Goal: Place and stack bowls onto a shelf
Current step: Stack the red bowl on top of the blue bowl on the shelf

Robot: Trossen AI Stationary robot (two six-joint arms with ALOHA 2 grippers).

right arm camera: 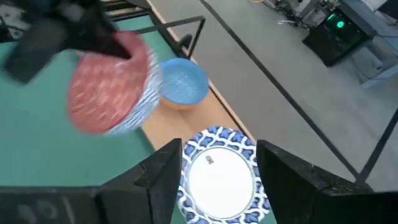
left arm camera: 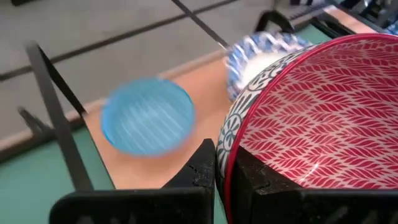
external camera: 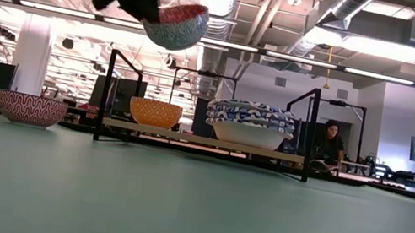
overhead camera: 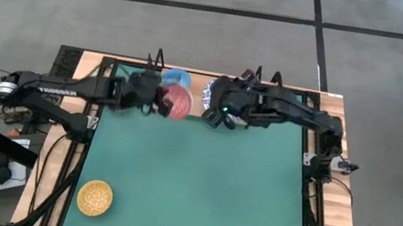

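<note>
A green mat [overhead camera: 197, 187] covers the table, with grey floor around it and a workshop behind, where a person [external camera: 328, 143] is seated. A wooden shelf [external camera: 203, 140] stands at the mat's far edge, carrying a blue bowl [right arm camera: 184, 81] and a stack of white bowls [right arm camera: 219, 175]. The left gripper [left arm camera: 222, 180] is clamped on the rim of a red bowl [left arm camera: 311, 118], held above the shelf. The right gripper [right arm camera: 219, 180] is partly open, empty, over the white stack. A yellow bowl [overhead camera: 95, 197] sits near the mat's near left corner.

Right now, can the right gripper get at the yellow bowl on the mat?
Probably not easily: the right gripper hovers open over the white bowls on the shelf, while the yellow bowl lies at the mat's opposite near corner.
</note>
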